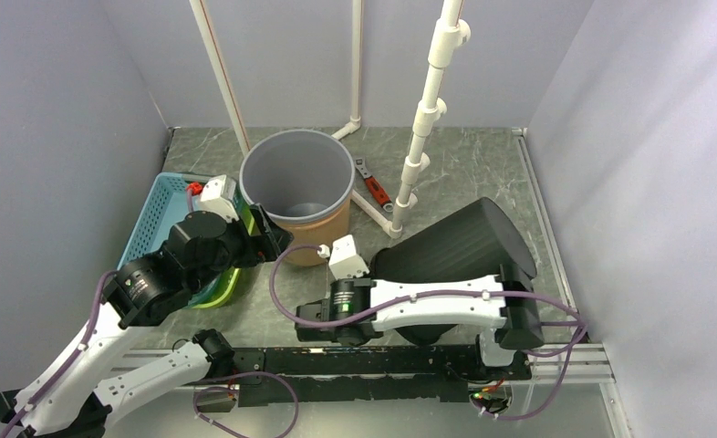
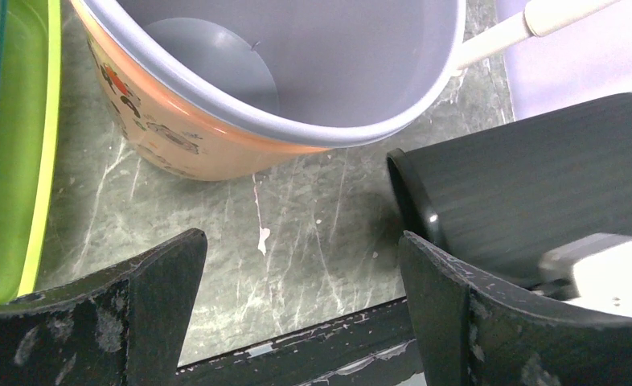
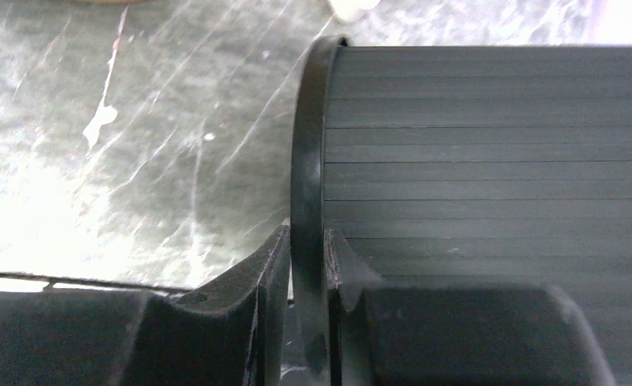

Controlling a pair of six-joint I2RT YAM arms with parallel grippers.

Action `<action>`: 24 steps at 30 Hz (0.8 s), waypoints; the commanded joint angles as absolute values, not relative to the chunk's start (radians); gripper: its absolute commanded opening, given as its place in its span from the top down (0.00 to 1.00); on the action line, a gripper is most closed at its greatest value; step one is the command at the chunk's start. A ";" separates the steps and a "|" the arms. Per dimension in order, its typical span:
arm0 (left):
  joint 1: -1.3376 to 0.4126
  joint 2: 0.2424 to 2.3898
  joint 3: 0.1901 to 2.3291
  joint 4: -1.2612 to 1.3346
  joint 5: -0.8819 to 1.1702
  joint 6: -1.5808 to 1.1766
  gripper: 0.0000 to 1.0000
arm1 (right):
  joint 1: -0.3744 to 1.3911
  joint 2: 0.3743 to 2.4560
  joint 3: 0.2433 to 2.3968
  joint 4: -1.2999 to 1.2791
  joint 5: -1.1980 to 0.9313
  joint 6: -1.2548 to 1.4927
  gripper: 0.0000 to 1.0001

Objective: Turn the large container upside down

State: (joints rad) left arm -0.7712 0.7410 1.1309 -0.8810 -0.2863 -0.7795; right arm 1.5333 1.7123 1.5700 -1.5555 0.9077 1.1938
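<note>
The large container (image 1: 469, 242) is a black ribbed bin lying tilted on its side at the right of the table, mouth toward the left. My right gripper (image 1: 376, 274) is shut on its rim; in the right wrist view the rim (image 3: 307, 161) passes between the two fingers of the gripper (image 3: 306, 249). My left gripper (image 1: 277, 239) hovers open to the left of the bin's mouth with nothing between its fingers (image 2: 301, 241). The bin's mouth edge (image 2: 413, 201) shows just beyond the right finger.
A grey bucket with an orange patterned wall (image 1: 323, 224) stands upright behind the left gripper, close to it (image 2: 176, 145). A blue basket (image 1: 159, 214) and a green tray (image 2: 23, 145) lie at the left. White pipes (image 1: 423, 119) and a red wrench (image 1: 373, 187) stand behind. Walls enclose the table.
</note>
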 commanded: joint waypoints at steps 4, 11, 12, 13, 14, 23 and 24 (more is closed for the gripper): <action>-0.775 0.777 1.155 -0.871 -0.269 -0.801 0.06 | 1.541 1.790 1.532 -1.499 0.770 1.322 1.00; -0.775 0.755 1.171 -0.885 -0.349 -0.792 0.06 | 1.541 1.777 1.461 -1.497 0.806 1.400 1.00; -0.775 0.751 1.173 -0.895 -0.360 -0.795 0.06 | 1.541 1.775 1.452 -1.492 0.806 1.405 1.00; -0.774 0.746 1.173 -0.900 -0.373 -0.798 0.06 | 1.541 1.772 1.445 -1.486 0.806 1.406 1.00; -0.774 0.740 1.172 -0.903 -0.379 -0.801 0.06 | 1.541 1.770 1.439 -1.479 0.802 1.406 1.00; -0.774 0.728 1.152 -0.904 -0.375 -0.819 0.06 | 1.556 1.776 1.449 -1.395 0.758 1.351 1.00; -0.775 0.732 1.157 -0.910 -0.380 -0.819 0.06 | 1.559 1.776 1.454 -1.388 0.756 1.350 1.00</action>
